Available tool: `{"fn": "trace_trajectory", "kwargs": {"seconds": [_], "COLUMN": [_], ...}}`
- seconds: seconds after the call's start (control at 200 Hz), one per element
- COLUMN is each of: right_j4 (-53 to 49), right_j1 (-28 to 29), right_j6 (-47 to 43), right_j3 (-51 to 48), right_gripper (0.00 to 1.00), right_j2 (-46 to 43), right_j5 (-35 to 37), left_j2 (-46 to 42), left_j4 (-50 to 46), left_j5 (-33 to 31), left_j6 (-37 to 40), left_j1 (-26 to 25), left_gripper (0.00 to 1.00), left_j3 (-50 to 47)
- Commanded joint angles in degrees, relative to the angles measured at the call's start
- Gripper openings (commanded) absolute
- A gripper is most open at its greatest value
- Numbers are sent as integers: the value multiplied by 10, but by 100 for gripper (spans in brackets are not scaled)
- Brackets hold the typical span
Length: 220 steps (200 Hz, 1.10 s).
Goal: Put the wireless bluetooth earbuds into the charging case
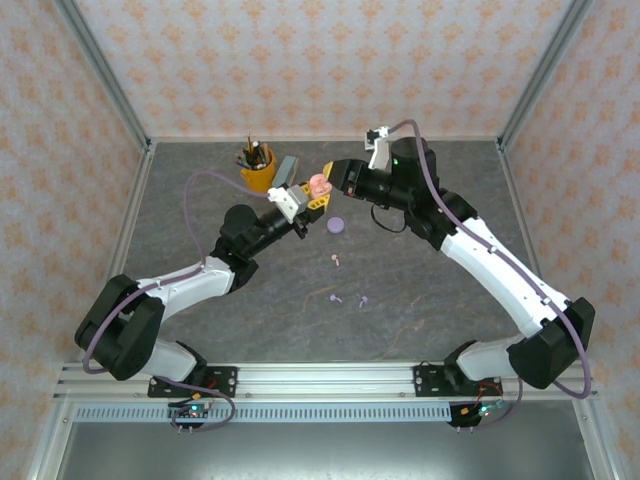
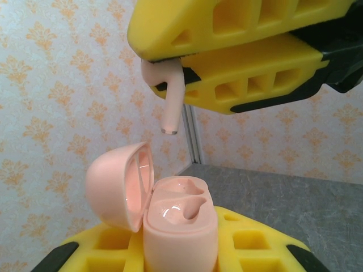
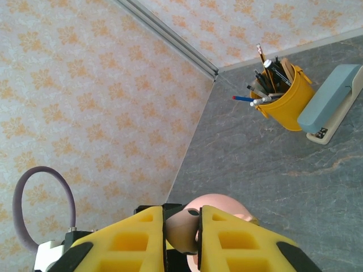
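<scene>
Pale pink earbud (image 2: pixel 173 105) up in the air, off the tabletop (image 1: pixel 400 320). Head pinched in right pincer (image 2: pixel 148 67), stem pointing to 6 o'clock, just above open charging case (image 2: pixel 181 224), not touching. Tiny, light, hard glossy plastic. Probably slippery, likely to twist or pop out under a hard squeeze. Best held at the bulb head, leaving the stem free to lead into the socket.

Case clenched upright in left pincer (image 2: pixel 178 249), lid (image 2: pixel 119 187) swung open toward 9 o'clock, both sockets looking empty. Smooth and rounded as well, so likely to turn in the grip if pushed off-axis.

From above, lying loose on tabletop: spare pink bud (image 1: pixel 338 261) at 5 o'clock of the case, lilac bud (image 1: pixel 336 298) and second lilac bud (image 1: pixel 363 300) further out. Lilac disc (image 1: pixel 336 225) nearer, also 5 o'clock. Pencil cup (image 1: pixel 256 172) and stapler (image 1: pixel 288 170) at 9–10 o'clock.
</scene>
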Motion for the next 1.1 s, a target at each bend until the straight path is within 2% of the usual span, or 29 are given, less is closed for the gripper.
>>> {"fn": "trace_trajectory", "kwargs": {"seconds": [0.0,0.651,1.096], "right_j4": [23,30,-81], "right_j1": [3,6,21], "right_j6": [6,9,-38], "right_j3": [-12,-34,12], "right_gripper": [18,18,18], "right_j2": [-5,6,49], "right_j5": [-5,-14,19], "left_j2": [1,1,4], "left_j4": [25,23,21], "left_j5": [-9,-6,-4], "left_j6": [3,3,-4], "left_j1": [-5,-5,-5], "left_gripper": [0,0,0], "left_j3": [22,25,26]}}
